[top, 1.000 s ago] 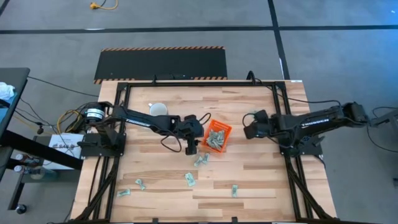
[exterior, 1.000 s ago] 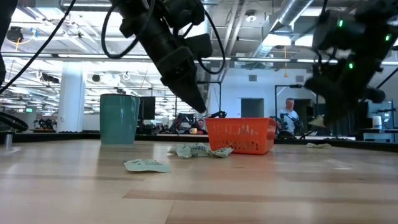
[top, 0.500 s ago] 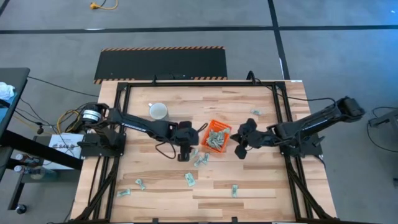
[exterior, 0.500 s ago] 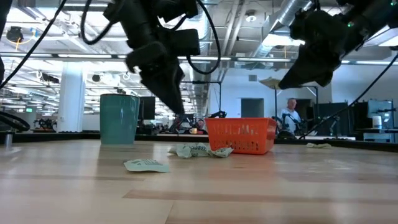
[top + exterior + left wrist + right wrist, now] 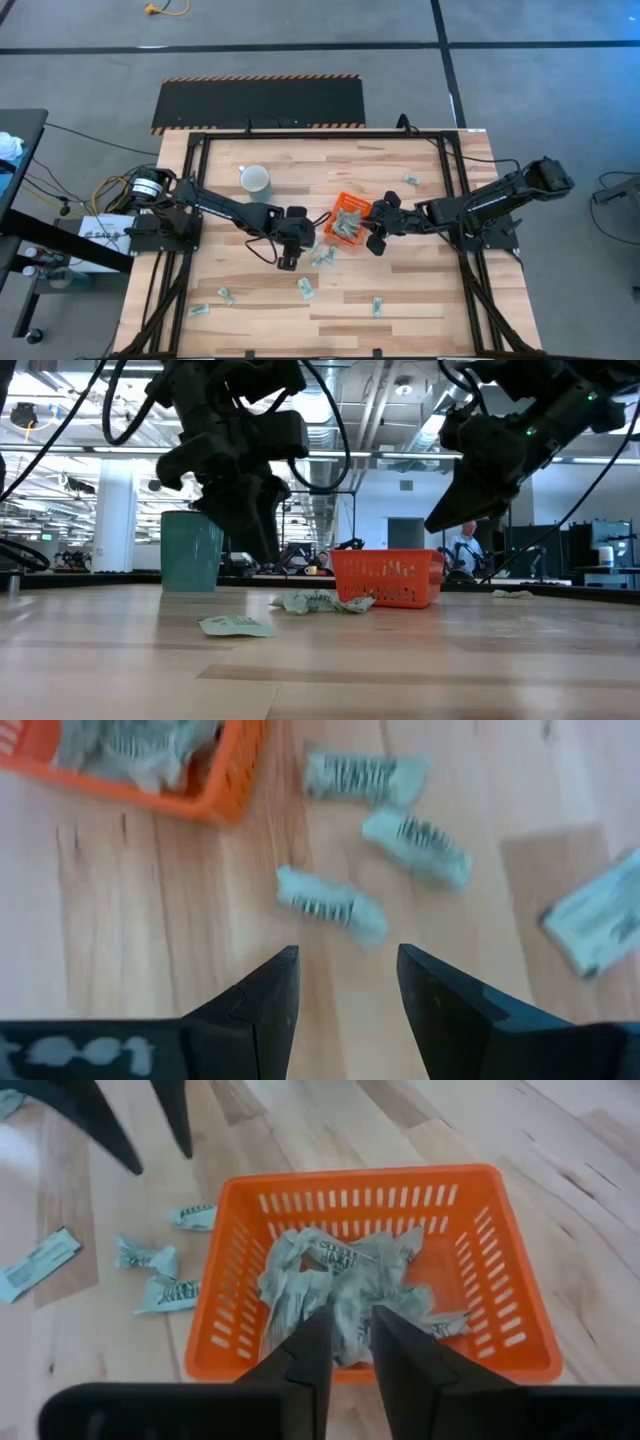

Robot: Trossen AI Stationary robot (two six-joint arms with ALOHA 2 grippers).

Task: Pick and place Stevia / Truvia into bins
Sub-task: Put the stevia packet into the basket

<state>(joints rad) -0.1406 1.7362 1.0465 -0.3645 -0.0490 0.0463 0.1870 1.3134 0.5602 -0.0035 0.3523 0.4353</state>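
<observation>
The right claw (image 5: 345,1342) has swung in over the orange basket (image 5: 497,1270); the left claw (image 5: 345,982) dropped toward loose packets (image 5: 330,905).

The orange bin (image 5: 347,219) sits near the table's centre, a square low-sided slatted basket, upright; inside it lies a crumpled heap of pale green-and-white sachets (image 5: 340,1285); three loose sachets (image 5: 330,905) lie just outside at its seven o'clock; others are scattered flat toward six and eight o'clock; one lies at two o'clock (image 5: 410,180).

Orange bin (image 5: 520,1280) (slotted sides), pale-green sachets (image 5: 340,1285).
</observation>
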